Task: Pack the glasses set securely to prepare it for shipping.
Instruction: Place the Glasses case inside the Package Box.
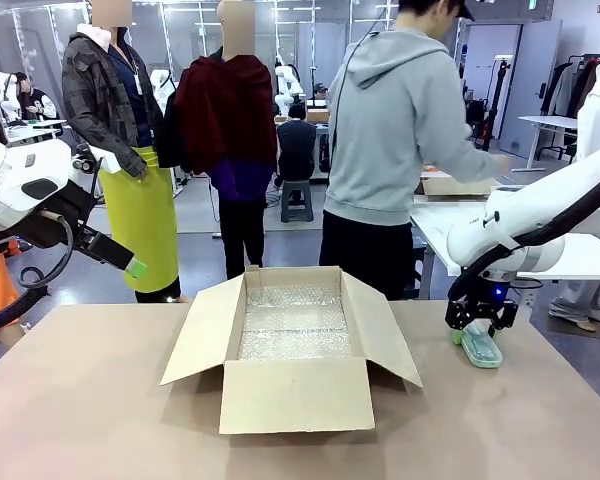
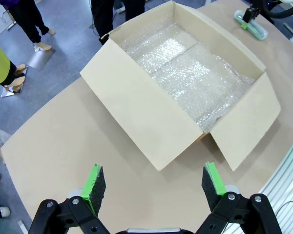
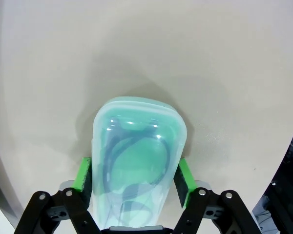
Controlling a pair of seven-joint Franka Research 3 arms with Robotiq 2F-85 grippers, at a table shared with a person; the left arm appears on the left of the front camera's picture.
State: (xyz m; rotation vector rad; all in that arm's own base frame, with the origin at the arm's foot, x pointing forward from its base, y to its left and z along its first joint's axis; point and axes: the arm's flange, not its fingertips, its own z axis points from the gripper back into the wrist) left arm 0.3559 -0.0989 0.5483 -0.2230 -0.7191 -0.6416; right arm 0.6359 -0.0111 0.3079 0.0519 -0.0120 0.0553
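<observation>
An open cardboard box [image 1: 295, 395] lined with bubble wrap [image 1: 295, 320] sits mid-surface [image 1: 80, 400]. To its right, the right hand [image 3: 134, 171] clamps the mint green glasses case [image 3: 136, 141] lying there. The left hand [image 2: 155, 183] hangs wide open, raised at left. Beyond stands a person [image 1: 400, 130] in grey.

Markings, inventory: no text, label, brand, number or sign is legible. Surfaces in view are the open brown cardboard box [image 1: 295, 395], the pale mint-green translucent glasses case [image 3: 136, 161] and the beige worktop [image 1: 80, 400]. Background items are too small or blurred to read.
</observation>
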